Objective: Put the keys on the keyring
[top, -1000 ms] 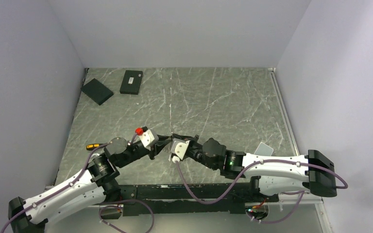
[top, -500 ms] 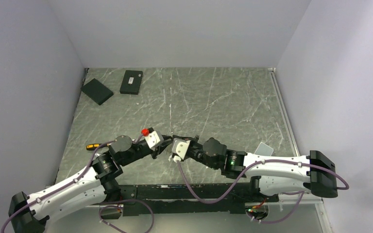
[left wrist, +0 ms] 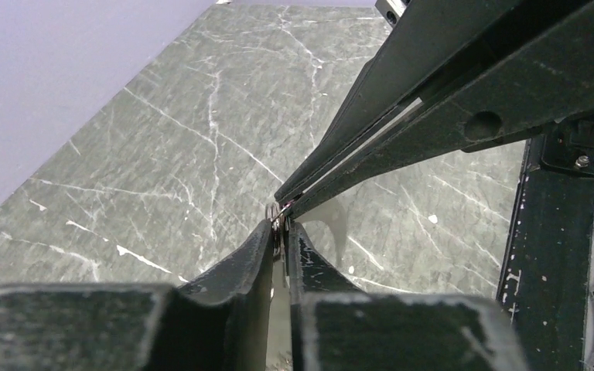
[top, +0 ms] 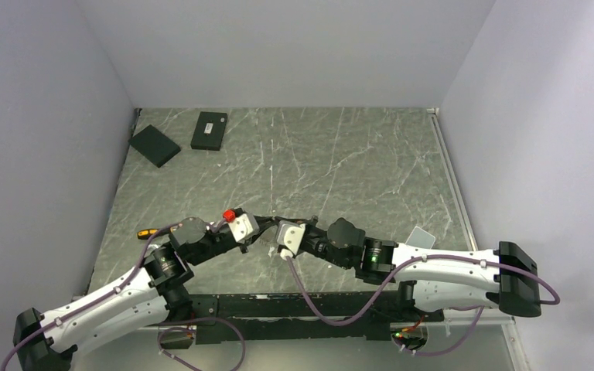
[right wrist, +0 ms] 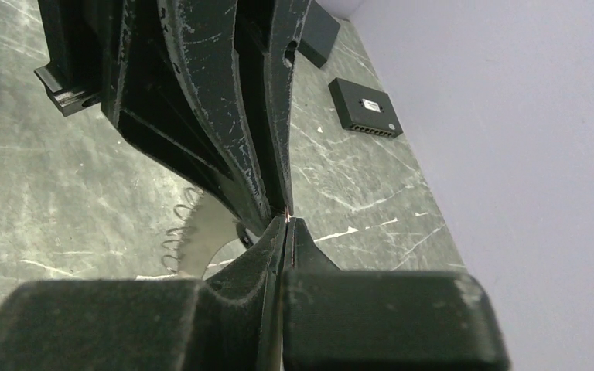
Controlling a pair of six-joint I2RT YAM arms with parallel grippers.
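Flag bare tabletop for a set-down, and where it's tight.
Free: far-middle and far-right table, bordered by the black boxes, back wall and right rail; also the left strip between the boxes and the left arm. Crowded: near centre, where the left gripper and right gripper meet tip to tip; arms fill the near edge.

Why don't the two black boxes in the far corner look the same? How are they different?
The plain black box has a bare top; the labelled black box carries a small pale label. The plain one lies turned cornerwise, while the labelled one lies almost straight. The plain one sits further left, the labelled one further back. Both are flat, black and rectangular, lying apart on the table.
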